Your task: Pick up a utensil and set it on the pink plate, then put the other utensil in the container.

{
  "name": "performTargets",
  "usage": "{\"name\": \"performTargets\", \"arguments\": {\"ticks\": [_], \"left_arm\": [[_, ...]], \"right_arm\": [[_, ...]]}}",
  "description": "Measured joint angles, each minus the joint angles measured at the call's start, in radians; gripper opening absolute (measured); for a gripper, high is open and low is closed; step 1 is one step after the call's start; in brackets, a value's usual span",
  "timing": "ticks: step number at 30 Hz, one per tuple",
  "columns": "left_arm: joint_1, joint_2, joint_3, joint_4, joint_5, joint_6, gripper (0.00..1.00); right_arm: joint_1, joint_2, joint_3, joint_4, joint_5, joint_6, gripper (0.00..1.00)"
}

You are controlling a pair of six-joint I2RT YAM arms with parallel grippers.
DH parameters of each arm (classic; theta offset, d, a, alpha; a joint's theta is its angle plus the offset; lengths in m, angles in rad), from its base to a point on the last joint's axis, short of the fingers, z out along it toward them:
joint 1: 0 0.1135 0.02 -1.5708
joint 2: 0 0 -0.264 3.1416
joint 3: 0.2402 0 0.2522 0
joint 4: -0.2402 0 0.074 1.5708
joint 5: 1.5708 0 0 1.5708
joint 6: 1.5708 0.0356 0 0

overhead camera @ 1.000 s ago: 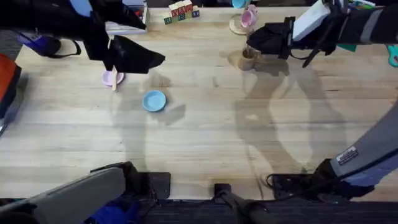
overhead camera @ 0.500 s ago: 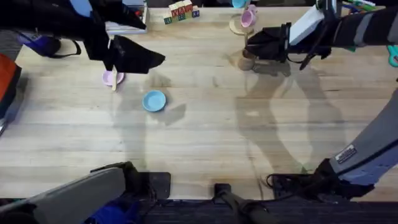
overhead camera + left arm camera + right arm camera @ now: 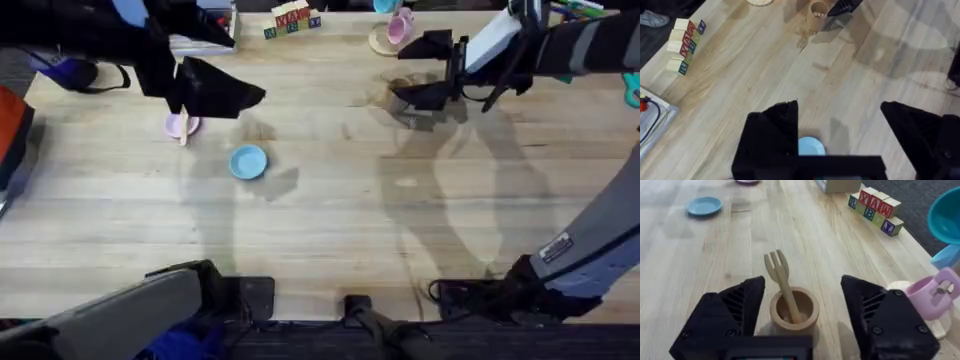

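The fork (image 3: pixel 782 282) stands prongs-up in the cup (image 3: pixel 794 311), between the right tool's (image 3: pixel 802 317) spread fingers.

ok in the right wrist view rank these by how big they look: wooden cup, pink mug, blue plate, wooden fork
1. wooden cup and pink mug: look alike, unranked
2. wooden fork
3. blue plate: lies farthest from the camera, so its rank is unsure

Wooden fork (image 3: pixel 781 282) upright in cup (image 3: pixel 794 311) — spoon (image 3: pixel 184 130) across pink plate (image 3: pixel 176 125)
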Motion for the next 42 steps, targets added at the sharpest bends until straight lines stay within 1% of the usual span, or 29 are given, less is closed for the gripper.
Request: {"name": "performTargets", "arguments": {"ticks": [3,9,13,18,20,22,24,28,32,35,40,42], "left_arm": [[0.0,0.0,0.0,-0.004,0.0,0.0,0.995],[0.0,0.0,0.0,-0.007,0.0,0.0,0.995],[0.0,0.0,0.0,-0.007,0.0,0.0,0.995],[0.0,0.0,0.0,-0.007,0.0,0.0,0.995],[0.0,0.0,0.0,-0.008,0.0,0.0,0.995],[0.0,0.0,0.0,-0.008,0.0,0.0,0.995],[0.0,0.0,0.0,-0.01,0.0,0.0,0.995],[0.0,0.0,0.0,-0.02,0.0,0.0,0.995],[0.0,0.0,0.0,-0.029,0.0,0.0,0.995],[0.0,0.0,0.0,-0.029,0.0,0.0,0.995],[0.0,0.0,0.0,-0.029,0.0,0.0,0.995],[0.0,0.0,0.0,-0.029,0.0,0.0,0.995]], "right_arm": [[0.0,0.0,0.0,0.0,0.0,0.001,0.902],[0.0,0.0,0.0,0.001,0.0,0.023,0.988],[0.0,0.0,0.002,0.001,0.0,0.094,0.995],[0.0,-0.003,0.054,0.0,0.001,0.256,0.996],[0.0,-0.023,0.068,-0.009,0.004,0.313,0.996],[0.0,-0.066,0.07,-0.054,0.026,0.356,0.996],[0.002,-0.126,0.072,-0.143,0.088,0.385,0.996],[0.024,-0.275,0.074,-0.329,0.284,0.418,0.996],[0.074,-0.432,0.075,-0.44,0.45,0.433,0.996],[0.094,-0.551,0.075,-0.519,0.511,0.462,0.996],[0.084,-0.72,0.077,-0.668,0.562,0.508,0.995],[0.079,-0.781,0.078,-0.732,0.605,0.527,0.996]]}}
